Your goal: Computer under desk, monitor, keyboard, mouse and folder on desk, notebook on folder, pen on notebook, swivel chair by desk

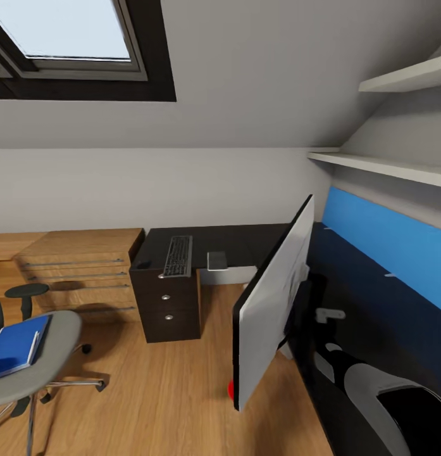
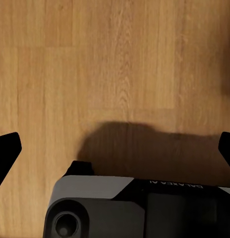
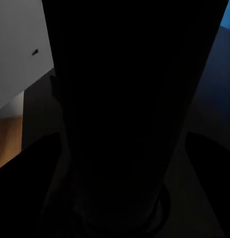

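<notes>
Closest to the head camera, at its lower right, the robot's right arm (image 1: 397, 405) reaches forward in white and black segments toward the monitor (image 1: 274, 304), which is tilted with its pale back in view and a red dot at its lowest corner. Whether the right gripper grasps the monitor cannot be told: the right wrist view is mostly taken up by a broad dark shape (image 3: 130, 109), apparently the monitor's back or neck seen close, with a round base faintly visible, a strip of grey wall and wood floor on one side and a sliver of blue panel (image 3: 227, 15) on the other; the two black fingers show on either side of the dark shape. The left gripper (image 2: 115, 148) hangs over bare wood floor (image 2: 115, 59), its two black fingertips (image 2: 6, 151) spread wide at opposite edges, holding nothing, its shadow on the boards. From the head view, the keyboard (image 1: 178, 255) lies on the far desk section above black drawers with silver knobs (image 1: 166, 297), with a small grey item (image 1: 217, 260) beside it. At lower left, the blue folder (image 1: 14, 345) rests on the grey seat of the swivel chair (image 1: 37, 367), well apart from the desk. A skylight (image 1: 68, 38) sits in the sloped ceiling, and white shelves (image 1: 385, 164) hang above a blue wall panel.
</notes>
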Motion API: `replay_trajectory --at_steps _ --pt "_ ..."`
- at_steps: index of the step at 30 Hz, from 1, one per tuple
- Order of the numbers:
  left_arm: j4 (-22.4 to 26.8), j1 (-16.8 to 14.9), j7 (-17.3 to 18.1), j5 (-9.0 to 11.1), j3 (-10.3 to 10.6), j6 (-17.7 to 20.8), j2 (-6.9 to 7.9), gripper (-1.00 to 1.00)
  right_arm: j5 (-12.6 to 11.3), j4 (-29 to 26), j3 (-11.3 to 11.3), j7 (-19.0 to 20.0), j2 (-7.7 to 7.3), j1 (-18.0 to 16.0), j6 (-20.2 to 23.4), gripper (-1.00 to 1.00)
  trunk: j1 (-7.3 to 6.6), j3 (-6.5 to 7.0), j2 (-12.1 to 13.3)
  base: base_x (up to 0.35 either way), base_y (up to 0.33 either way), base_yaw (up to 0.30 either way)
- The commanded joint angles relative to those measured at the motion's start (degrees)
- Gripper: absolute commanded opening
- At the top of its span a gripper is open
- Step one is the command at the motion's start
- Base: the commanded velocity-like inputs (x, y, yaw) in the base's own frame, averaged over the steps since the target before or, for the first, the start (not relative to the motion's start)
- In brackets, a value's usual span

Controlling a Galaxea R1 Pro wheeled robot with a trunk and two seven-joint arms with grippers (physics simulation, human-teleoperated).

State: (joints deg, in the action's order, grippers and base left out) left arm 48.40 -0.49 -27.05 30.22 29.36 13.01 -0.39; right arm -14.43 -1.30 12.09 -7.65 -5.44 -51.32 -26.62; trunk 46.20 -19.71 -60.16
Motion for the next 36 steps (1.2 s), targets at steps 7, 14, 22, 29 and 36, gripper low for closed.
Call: replay_trajectory --at_steps 7,14,22,29,36 --pt "0.0 0.0 -0.5 0.4 0.1 0.2 0.04 1.0 -1.8 0.6 -0.1 -0.3 -0.01 -0.1 -0.4 -1.0 0.0 -0.08 0.0 -0.168 -0.091 0.0" --pt "-0.1 0.0 -0.5 0.4 0.1 0.2 0.04 1.0 -1.8 0.6 -0.1 -0.3 -0.01 0.0 -0.4 -1.0 0.0 -0.08 0.0 -0.301 -0.097 0.0" --pt "-0.1 0.0 -0.5 0.4 0.1 0.2 0.04 1.0 -1.8 0.5 -0.1 -0.2 -0.01 0.0 -0.4 -1.0 0.0 -0.08 0.0 -0.315 -0.119 0.0" --pt "-0.1 0.0 -0.5 0.4 0.1 0.2 0.04 1.0 -1.8 0.5 -0.1 -0.2 -0.01 0.0 -0.4 -1.0 0.0 -0.08 0.0 -0.31 -0.158 0.0" --pt "-0.1 0.0 -0.5 0.4 0.1 0.2 0.04 1.0 -1.8 0.5 -0.1 -0.3 -0.01 0.0 -0.4 -1.0 0.0 -0.08 0.0 -0.281 -0.204 0.0"
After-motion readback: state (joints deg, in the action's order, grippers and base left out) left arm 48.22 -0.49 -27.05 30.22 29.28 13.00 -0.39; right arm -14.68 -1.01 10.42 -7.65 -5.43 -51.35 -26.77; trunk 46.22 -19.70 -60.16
